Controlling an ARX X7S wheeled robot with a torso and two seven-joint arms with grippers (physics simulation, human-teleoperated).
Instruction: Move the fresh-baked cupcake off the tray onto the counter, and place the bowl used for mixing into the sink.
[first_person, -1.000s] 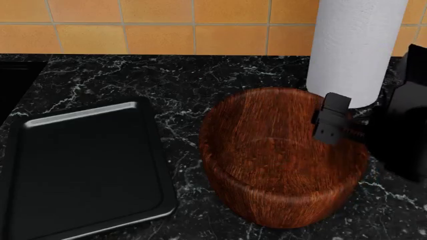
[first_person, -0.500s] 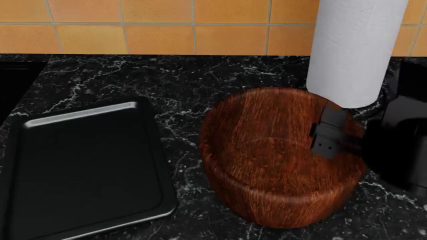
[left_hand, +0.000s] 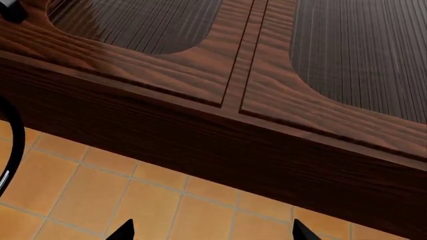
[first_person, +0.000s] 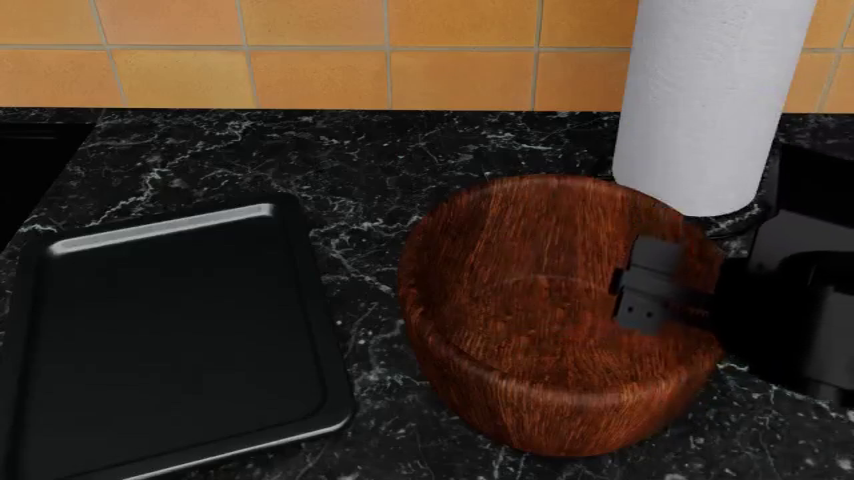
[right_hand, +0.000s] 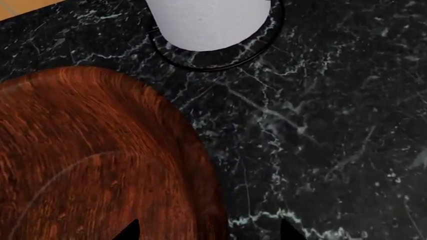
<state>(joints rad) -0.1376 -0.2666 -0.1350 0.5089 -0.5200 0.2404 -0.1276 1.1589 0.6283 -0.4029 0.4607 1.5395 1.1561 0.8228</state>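
One gripper (first_person: 650, 292), the right, has sunk lower over the wooden bowl's (first_person: 534, 320) right rim, fingers apart, nearing a grasp.

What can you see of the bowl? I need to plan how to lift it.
The bowl is large, round, reddish-brown wood with visible grain and thick walls. It stands upright and empty on the counter, right of the tray and just in front of the paper towel roll. The right pincer hangs at its right rim; actual contact cannot be told.
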